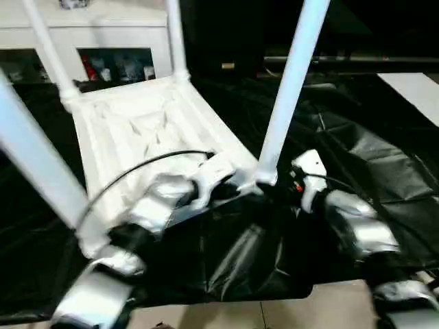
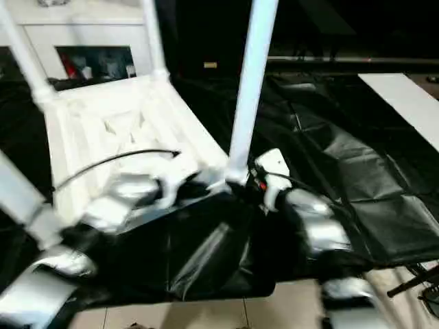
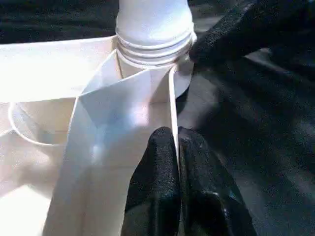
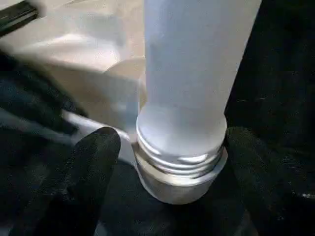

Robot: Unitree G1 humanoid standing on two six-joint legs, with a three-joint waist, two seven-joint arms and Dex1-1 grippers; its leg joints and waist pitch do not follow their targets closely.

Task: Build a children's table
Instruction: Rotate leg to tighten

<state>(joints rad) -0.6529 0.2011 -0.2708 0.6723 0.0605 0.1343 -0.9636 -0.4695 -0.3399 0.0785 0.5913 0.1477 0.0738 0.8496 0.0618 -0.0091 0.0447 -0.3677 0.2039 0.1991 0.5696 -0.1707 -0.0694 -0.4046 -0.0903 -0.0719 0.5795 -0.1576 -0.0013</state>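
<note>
Tabletop (image 1: 137, 130) is lying underside-up on the work table (image 1: 384, 178), left gripper (image 3: 176, 147) pinching its near rim to steady it while right gripper (image 4: 170, 147), fingers apart, is straddling the near-corner leg (image 1: 291, 82) base.

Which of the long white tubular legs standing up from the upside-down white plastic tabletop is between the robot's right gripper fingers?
The near-right corner leg: the right gripper straddles its threaded base.

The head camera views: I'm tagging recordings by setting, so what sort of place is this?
Probably an indoor lab or workshop set up for robot work: a work table draped in black cloth, a pale tiled floor, and a white shelf unit holding small items behind it.
</note>
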